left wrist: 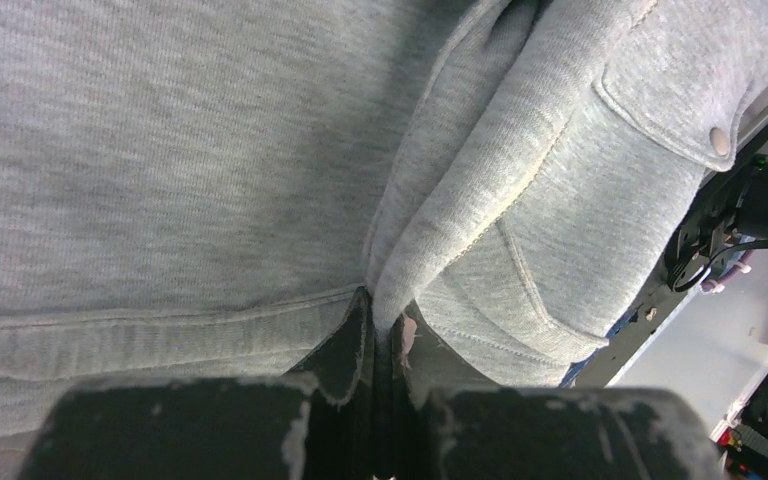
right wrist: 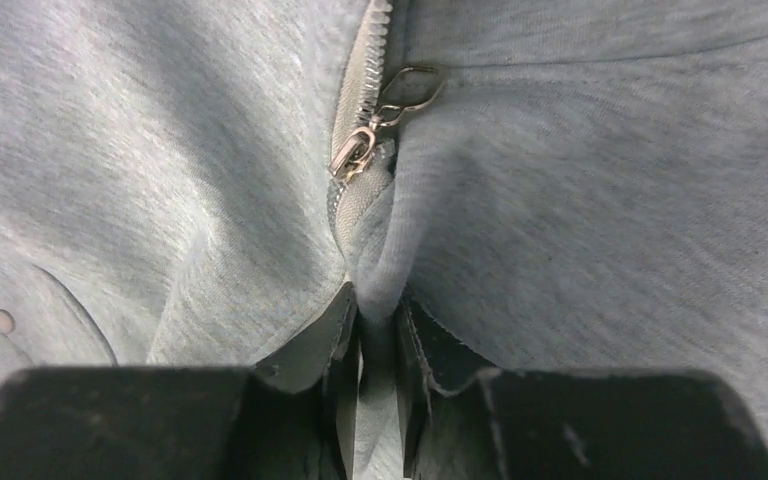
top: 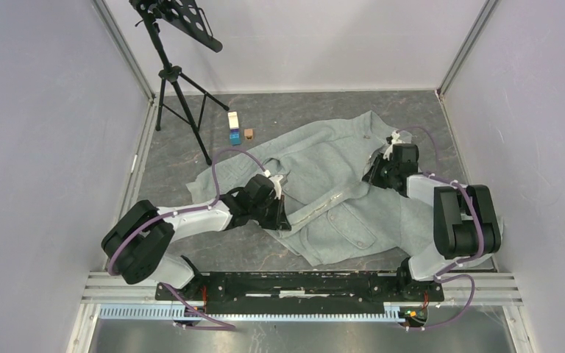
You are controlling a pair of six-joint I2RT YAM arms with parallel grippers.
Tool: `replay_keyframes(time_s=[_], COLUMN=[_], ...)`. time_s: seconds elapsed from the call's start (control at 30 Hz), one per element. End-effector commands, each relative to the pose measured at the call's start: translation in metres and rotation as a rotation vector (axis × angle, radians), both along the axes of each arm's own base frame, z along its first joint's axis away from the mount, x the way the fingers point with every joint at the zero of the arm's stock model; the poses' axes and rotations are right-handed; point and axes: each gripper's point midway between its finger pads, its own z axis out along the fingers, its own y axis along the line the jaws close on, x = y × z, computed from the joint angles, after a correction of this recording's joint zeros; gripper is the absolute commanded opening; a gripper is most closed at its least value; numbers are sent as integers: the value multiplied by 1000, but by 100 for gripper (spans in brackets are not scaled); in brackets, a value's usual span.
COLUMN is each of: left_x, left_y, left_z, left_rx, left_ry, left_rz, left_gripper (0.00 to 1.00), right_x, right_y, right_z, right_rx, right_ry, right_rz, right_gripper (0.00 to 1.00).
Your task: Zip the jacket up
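Top external: one jacket [top: 324,176]; left claw [left wrist: 384,345], right claw [right wrist: 377,335] each pinching it.

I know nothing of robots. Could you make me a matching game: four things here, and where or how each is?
1 left gripper
2 right gripper
3 zipper pull
4 tripod stand

A stands far left, off the jacket
B shut on jacket cloth just below the zipper pull
C silvery metal, lying against pale zipper teeth
D shut on a jacket fold beside a stitched band

Pairs: 1-D, 2-B, 3-C, 4-A
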Motion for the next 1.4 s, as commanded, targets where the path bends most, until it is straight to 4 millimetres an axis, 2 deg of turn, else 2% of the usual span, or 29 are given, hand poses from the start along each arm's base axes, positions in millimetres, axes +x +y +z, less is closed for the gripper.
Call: replay_keyframes(time_s=[0.0, 0.07, 0.13, 0.2, 0.27, 0.37, 0.4, 0.5, 0.57, 0.83, 0.9, 0.97, 1.1, 1.17, 1.23, 1.27, 1.3, 1.33, 1.37], left_x=[-6, -8, -9, -10, -11, -13, -14, -15, -15, -13, -13, -14, -15, -16, -15, -15, -15, -15, -15], left_y=[11, 13, 15, 15, 14, 13, 13, 14, 15, 9, 8, 8, 11, 14, 17, 19, 20, 22, 23], left_z=[-2, -2, 0, 4, 9, 12, 12, 12, 11, 6, 6, 6, 3, 2, 0, -1, -2, -2, -2], left_rx=[40, 48, 50, 41, 33, 30, 33, 40, 46, 50, 49, 44, 46, 54, 61, 66, 71, 74, 75], left_ry=[32, 34, 34, 33, 30, 39, 41, 47, 46, 65, 65, 68, 71, 70, 63, 60, 56, 55, 52], left_rz=[36, 37, 38, 36, 33, 20, 14, 2, 0, -13, -13, -11, 0, 14, 28, 33, 40, 45, 51], left_gripper=[2, 2, 2, 2, 2, 2, 2, 2, 2, 2, 2, 2, 2, 2, 2, 2, 2, 2, 2], right_x=[9, 16, 23, 30, 38, 54, 61, 76, 83, 99, 103, 104, 105, 105, 105, 106, 107, 110, 114], right_y=[-11, -17, -37, -55, -65, -73, -75, -76, -81, -67, -75, -69, -82, -87, -89, -90, -91, -89, -85], right_z=[25, 53, 72, 78, 78, 76, 74, 69, 64, 37, 30, 25, 18, 11, 1, -4, -7, -7, -3], right_rx=[-111, -161, -220, -207, -172, -146, -141, -126, -139, -181, -249, -324, -552, -640, -682, -692, -695, -677, -650], right_ry=[-58, -120, -148, -156, -141, -126, -122, -126, -117, -75, -57, -31, 16, 40, 63, 73, 80, 73, 52], right_rz=[37, 49, -23, -91, -131, -183, -204, -230, -257, -270, -291, -286, -323, -327, -314, -309, -300, -289, -271], right_gripper=[27, 42, 64, 70, 69, 62, 57, 34, 31, 51, 56, 60, 72, 74, 69, 61, 48, 39, 35])
